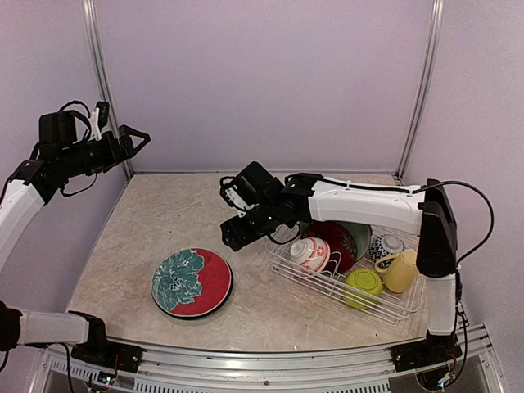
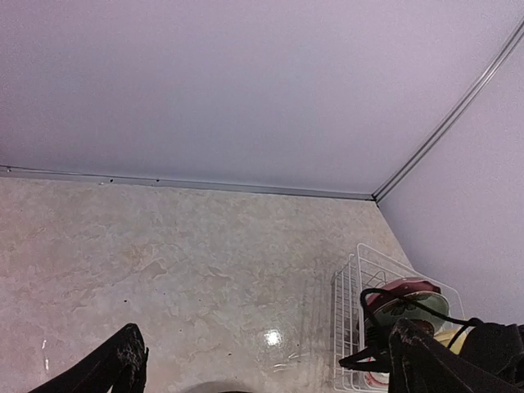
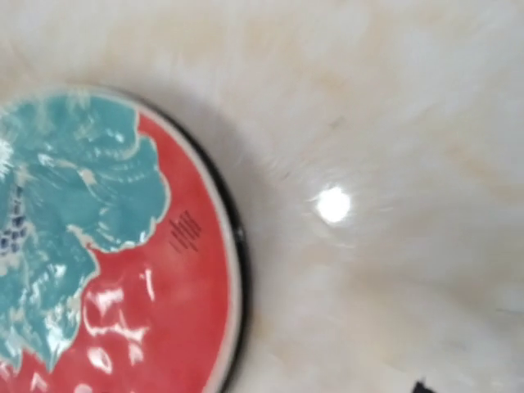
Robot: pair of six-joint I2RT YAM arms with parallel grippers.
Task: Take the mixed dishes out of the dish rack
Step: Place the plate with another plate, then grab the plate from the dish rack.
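Right end effector [image 1: 232, 236] hangs over the counter [image 1: 164, 205], between the red-and-teal floral plate [image 1: 192, 282] and the left corner of the dish rack [image 1: 327, 289]. I cannot tell how far it is open. The wrist view shows only plate and counter, so I judge it empty. Left end effector [image 1: 137, 139] is raised at the far left, fingers spread wide, holding nothing.

The floral plate lies flat on the counter, out of the rack. In the rack are:
- red-white bowl [image 1: 311, 252]
- red floral plate [image 1: 340, 241]
- pale teal plate [image 1: 361, 232]
- blue-white bowl [image 1: 385, 248]
- lime green bowl [image 1: 363, 284]
- pale yellow mug [image 1: 401, 270]

Risks as I judge them:
- The right arm is just beside the rack corner. A low swing back could hook the wire rim and drag the whole rack.
- The red-white bowl sits tilted and nearest. A glancing touch may roll it into the plate behind.
- Glazed rims are slick, so a shallow pinch could slip mid-lift.
- The floral plate sits under any return path, so a dropped dish would land on it.
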